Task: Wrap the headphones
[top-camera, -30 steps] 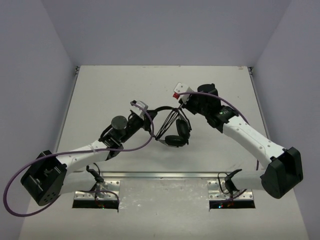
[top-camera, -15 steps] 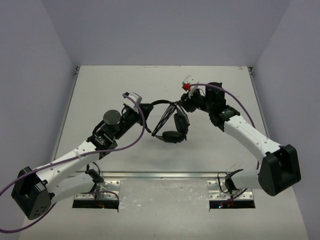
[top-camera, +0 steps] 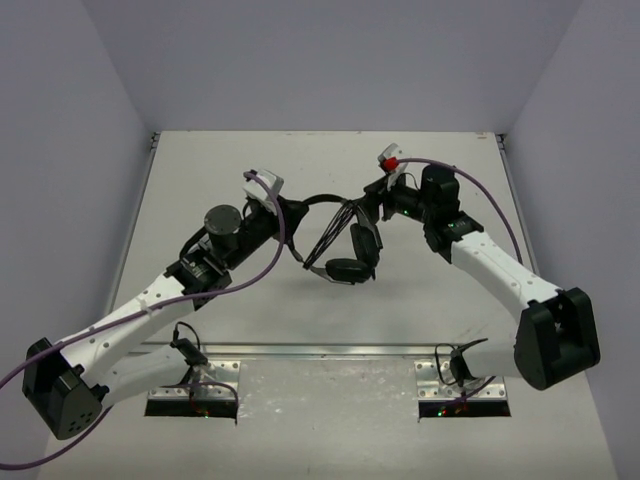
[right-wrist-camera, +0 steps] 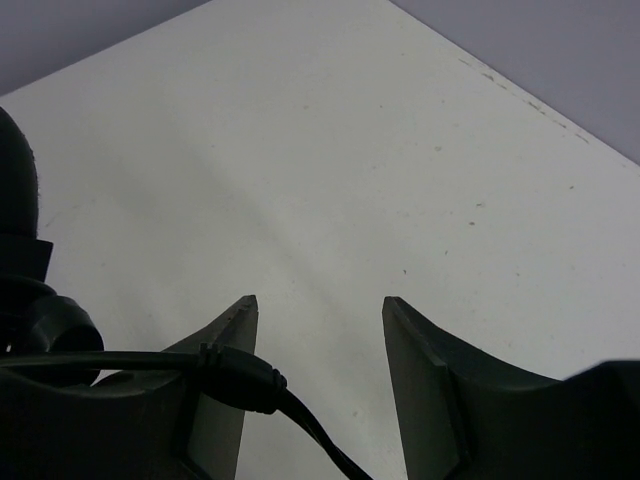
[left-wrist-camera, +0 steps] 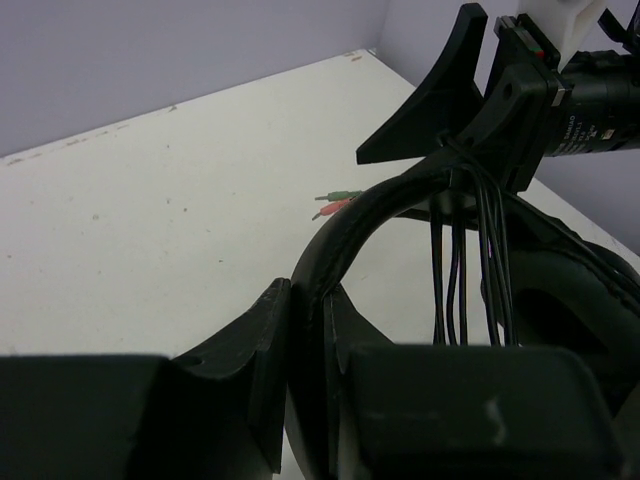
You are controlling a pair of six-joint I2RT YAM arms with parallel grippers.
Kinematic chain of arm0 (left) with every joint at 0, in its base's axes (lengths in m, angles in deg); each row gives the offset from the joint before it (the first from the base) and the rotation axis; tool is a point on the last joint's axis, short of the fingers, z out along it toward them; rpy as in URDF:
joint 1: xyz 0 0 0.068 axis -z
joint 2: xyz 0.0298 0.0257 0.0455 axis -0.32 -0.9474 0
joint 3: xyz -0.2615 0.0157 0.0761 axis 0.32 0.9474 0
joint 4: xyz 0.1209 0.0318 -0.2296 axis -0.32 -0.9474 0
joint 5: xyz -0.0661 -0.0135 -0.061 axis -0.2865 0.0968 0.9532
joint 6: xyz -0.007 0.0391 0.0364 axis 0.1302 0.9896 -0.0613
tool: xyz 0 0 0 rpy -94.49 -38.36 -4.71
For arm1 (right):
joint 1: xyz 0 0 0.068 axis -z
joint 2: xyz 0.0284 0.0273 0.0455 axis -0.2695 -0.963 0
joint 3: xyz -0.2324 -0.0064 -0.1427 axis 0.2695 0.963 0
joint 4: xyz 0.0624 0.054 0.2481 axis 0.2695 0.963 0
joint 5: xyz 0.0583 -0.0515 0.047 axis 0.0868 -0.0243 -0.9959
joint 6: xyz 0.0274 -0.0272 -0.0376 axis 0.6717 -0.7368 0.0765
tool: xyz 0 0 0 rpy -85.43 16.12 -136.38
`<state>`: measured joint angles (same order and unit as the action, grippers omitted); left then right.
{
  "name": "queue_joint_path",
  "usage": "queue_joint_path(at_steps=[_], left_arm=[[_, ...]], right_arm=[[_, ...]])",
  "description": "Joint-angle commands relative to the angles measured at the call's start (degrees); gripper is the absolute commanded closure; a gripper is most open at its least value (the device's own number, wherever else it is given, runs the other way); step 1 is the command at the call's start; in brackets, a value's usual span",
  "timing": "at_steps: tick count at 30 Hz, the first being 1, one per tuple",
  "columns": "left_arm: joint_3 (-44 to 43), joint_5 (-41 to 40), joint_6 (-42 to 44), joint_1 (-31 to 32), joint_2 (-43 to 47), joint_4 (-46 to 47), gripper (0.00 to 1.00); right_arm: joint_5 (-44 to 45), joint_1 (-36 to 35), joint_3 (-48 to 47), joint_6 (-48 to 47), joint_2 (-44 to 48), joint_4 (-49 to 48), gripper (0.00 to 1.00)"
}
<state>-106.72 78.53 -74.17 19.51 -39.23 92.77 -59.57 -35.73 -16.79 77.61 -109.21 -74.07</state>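
Headphones [top-camera: 352, 268] sit strung between the two grippers, with both earcups on the near side of the right gripper and just to the right of the left one. I cannot tell whether the lower earcup [top-camera: 348, 271] touches the table [top-camera: 220, 160].

Left gripper [top-camera: 293, 215]: closed on the headphones. Its fingers [left-wrist-camera: 255, 370] pinch the headband [left-wrist-camera: 370, 215] from either side. From the jaws the band rises and arches away toward the other arm.

Just past that grip, several strands of the thin black cable [left-wrist-camera: 458, 270] hang side by side off the top of the headband (at least four strands in the left wrist view). The second earcup [left-wrist-camera: 575, 300] is right behind them, its padded rim facing the left gripper.

Right gripper [top-camera: 372, 195]: meets the far end of the arch where the strands cross the band. Its jaws are spread, with bare table visible through the gap in its wrist view. Nothing is pinched. A thicker moulded section of cable lies against the inner side of one finger [right-wrist-camera: 225, 340], and the cable then drops through the gap toward the palm.

Farthest out, beyond the headband from the left gripper, two small plugs [left-wrist-camera: 335, 203], one red and one green, stick out in the air above the table.
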Motion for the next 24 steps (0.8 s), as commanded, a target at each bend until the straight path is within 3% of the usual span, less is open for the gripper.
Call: queue_joint_path(at_steps=[1,7,8,9,16,21,24], left_arm=[[-4.88,3.38,-3.77,1.11,1.85,2.44,1.00],[-7.69,0.04,-5.26,1.11,1.23,-1.95,1.00],[-7.95,0.03,-5.62,1.11,1.23,-2.31,1.00],[-8.22,0.03,-5.97,1.11,1.14,-2.22,1.00],[-9.80,4.15,-6.94,1.03,0.18,-2.05,1.00],[-11.21,3.73,-7.73,1.03,-0.62,-3.36,1.00],[-12.52,4.42,-8.26,1.03,-0.79,-3.72,1.00]], right_arm=[[-0.19,3.04,0.69,3.97,0.73,-4.63,0.46],[-5.11,6.38,1.57,6.96,0.99,-5.77,0.42],[-7.99,6.91,1.40,7.83,0.64,-5.77,0.41],[-9.68,7.70,1.22,8.36,0.38,-5.86,0.33],[-24.98,10.60,-2.99,13.11,-4.72,-6.04,0.26],[-27.53,10.69,-4.23,14.77,-5.51,-6.73,0.33],[-27.01,10.69,-4.05,15.92,-5.78,-7.88,0.43]])
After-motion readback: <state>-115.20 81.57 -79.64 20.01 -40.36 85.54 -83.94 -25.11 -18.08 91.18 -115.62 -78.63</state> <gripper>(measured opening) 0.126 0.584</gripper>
